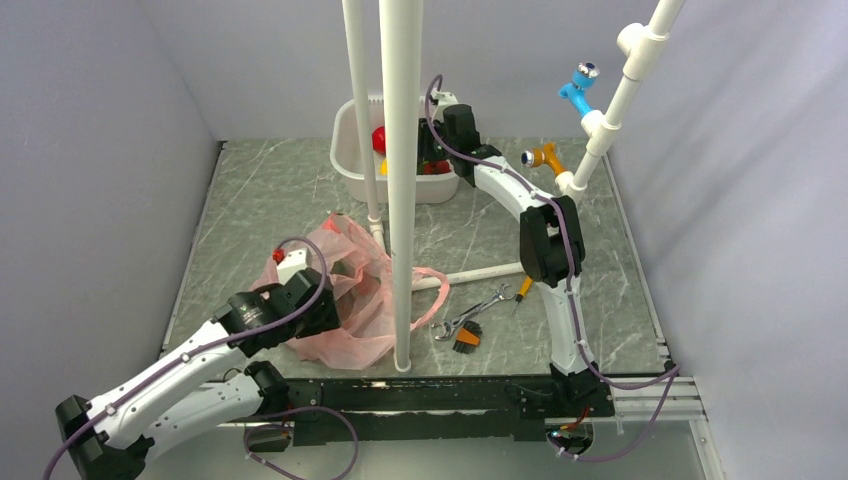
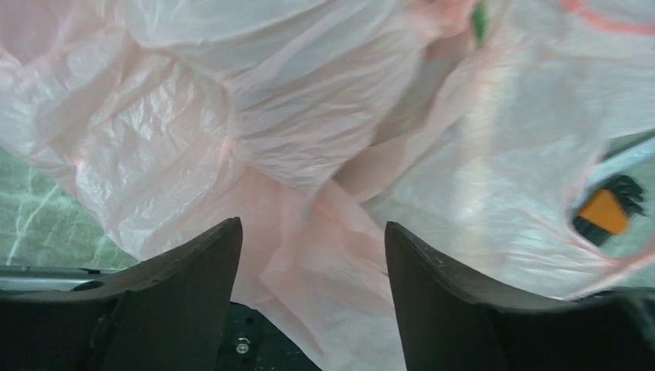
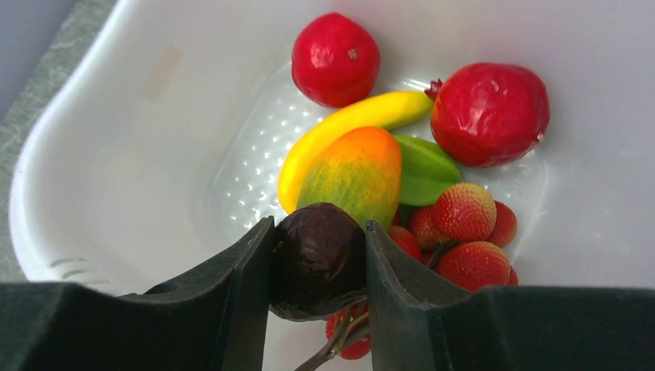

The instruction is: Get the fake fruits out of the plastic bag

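Our right tool (image 3: pixel 318 229) is clenched on a dark fruit (image 3: pixel 318 259), one jaw on each side of it, and it hangs over the white tub (image 3: pixel 116 154). The step in hand, as we judge it, is the drop. Just ahead of the jaws lie the fake fruits already out: a red ball (image 3: pixel 335 58), a banana (image 3: pixel 363 116), an orange-green piece (image 3: pixel 355 174) and a cluster of small red ones (image 3: pixel 463 212) ahead and to the right. Ahead and to the left the tub floor is bare, so we should let go toward that side and low, lest the glossy fruit bounce off the pile and over the rim.

Our left tool (image 2: pixel 313 229) stands released, its jaws spread. The plastic bag (image 2: pixel 309 116) fills the space ahead of them, and a loose fold runs down between them without being pinched. For the next fruit we would close on one layer of film only and lift gently, as the thin plastic slips and tears easily. A green glint (image 2: pixel 479 19) shows far ahead through the film. We cannot tell what it is.

The bench (image 1: pixel 280 190) is dark grey marbled stone, hard and smooth, so round fruit would roll on it. Plain grey walls enclose it. White pipes (image 1: pixel 400 150) stand between the tools, and orange-handled tools (image 1: pixel 468 325) lie to the left tool's right.
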Controlling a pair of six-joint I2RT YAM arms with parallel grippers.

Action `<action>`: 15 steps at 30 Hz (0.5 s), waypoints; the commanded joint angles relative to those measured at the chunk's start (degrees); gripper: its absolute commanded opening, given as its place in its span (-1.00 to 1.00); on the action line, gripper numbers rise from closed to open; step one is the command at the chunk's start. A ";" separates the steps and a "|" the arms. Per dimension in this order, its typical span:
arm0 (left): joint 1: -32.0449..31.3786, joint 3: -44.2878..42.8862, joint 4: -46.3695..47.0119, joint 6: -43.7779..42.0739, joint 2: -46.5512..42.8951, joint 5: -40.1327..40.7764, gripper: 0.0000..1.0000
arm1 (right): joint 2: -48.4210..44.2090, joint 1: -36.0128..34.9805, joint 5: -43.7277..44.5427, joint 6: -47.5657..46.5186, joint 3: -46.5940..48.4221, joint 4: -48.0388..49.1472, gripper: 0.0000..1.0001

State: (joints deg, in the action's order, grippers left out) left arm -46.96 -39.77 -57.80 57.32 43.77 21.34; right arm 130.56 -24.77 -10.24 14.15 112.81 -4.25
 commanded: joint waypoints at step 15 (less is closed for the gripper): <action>6.79 -22.74 -4.18 -27.06 23.38 9.98 0.99 | -3.93 0.30 3.63 -3.02 2.60 -10.19 0.65</action>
State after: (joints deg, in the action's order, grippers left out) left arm -44.80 -60.58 -60.62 36.80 63.05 28.84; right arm 132.79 -24.77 -8.84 11.90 115.09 -12.05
